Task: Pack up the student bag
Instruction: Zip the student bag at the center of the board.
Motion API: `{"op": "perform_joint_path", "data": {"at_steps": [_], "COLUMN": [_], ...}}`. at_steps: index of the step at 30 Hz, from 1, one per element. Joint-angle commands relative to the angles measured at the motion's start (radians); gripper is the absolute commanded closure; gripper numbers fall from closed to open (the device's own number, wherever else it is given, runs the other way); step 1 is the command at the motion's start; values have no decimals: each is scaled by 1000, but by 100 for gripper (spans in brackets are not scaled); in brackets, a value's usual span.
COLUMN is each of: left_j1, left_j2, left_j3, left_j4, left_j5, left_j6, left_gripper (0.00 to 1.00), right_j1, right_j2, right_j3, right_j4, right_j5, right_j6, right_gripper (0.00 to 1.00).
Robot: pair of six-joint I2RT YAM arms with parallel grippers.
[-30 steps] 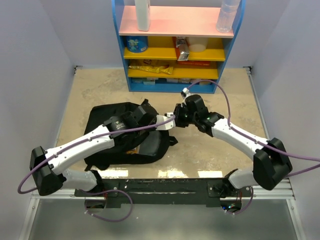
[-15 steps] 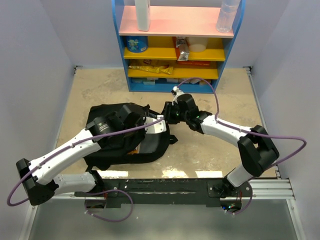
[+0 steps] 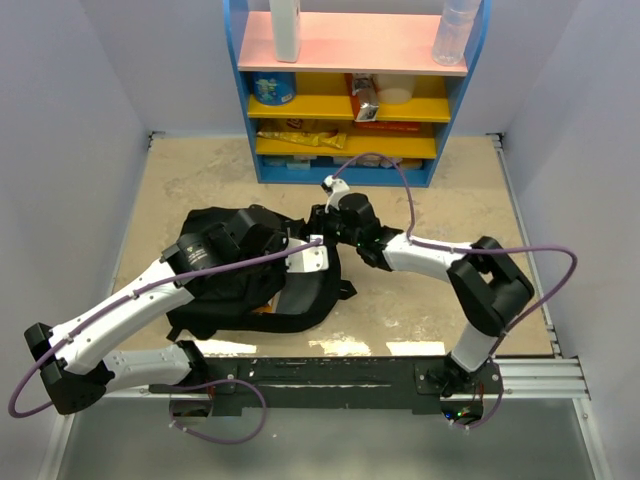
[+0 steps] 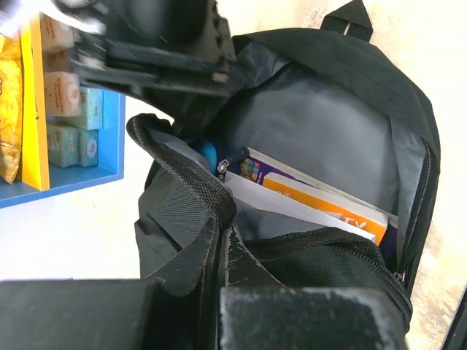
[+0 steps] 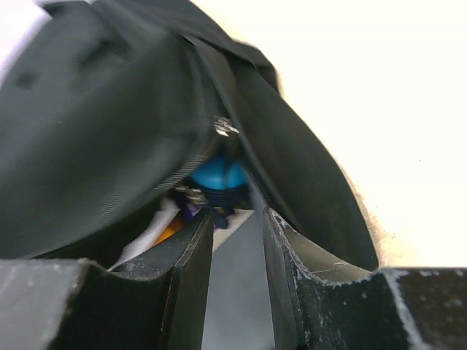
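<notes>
The student bag (image 3: 235,290) lies black and open on the table, left of centre. My left gripper (image 3: 316,246) is shut on the bag's upper rim and holds the mouth open; the left wrist view shows its jaws (image 4: 222,227) pinched on the black webbing. Inside the student bag (image 4: 328,124) lie an orange and purple book (image 4: 321,203) with white paper, and a blue round object (image 4: 209,154). My right gripper (image 3: 318,222) is at the mouth, open with nothing between its fingers. In its wrist view the right gripper (image 5: 237,216) points at the blue object (image 5: 217,173) inside the bag (image 5: 95,131).
A blue shelf unit (image 3: 355,90) stands at the back with bottles on its pink top and boxes and snack packets on its yellow shelves. Its lower corner (image 4: 73,102) is close to the bag's mouth. Grey walls close in both sides.
My right gripper has moved left to the bag's mouth and its jaws have parted. My left arm has drawn a little to the left, still holding the rim.
</notes>
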Motion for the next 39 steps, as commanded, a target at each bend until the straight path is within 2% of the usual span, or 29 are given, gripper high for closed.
{"op": "perform_joint_path", "data": {"at_steps": [1,22,35,39], "left_j1": [2,2,2,2], "left_j2": [-13,-23,-19,-17], "left_j3": [25,27,37,42], "left_j4": [16,20,16,16], "left_j5": [27,41,55,58], "left_j6": [-4,-4,-10,-12], "left_gripper": [100,100,100,100], "right_j1": [4,32,38,38], "right_j2": [60,115,153,138], "right_j3": [20,64,112,106], "right_j4": [119,172,103,99], "right_j5": [-16,34,82,97], "right_j6": [-5,35,26,26], "right_gripper": [63,62,80,100]}}
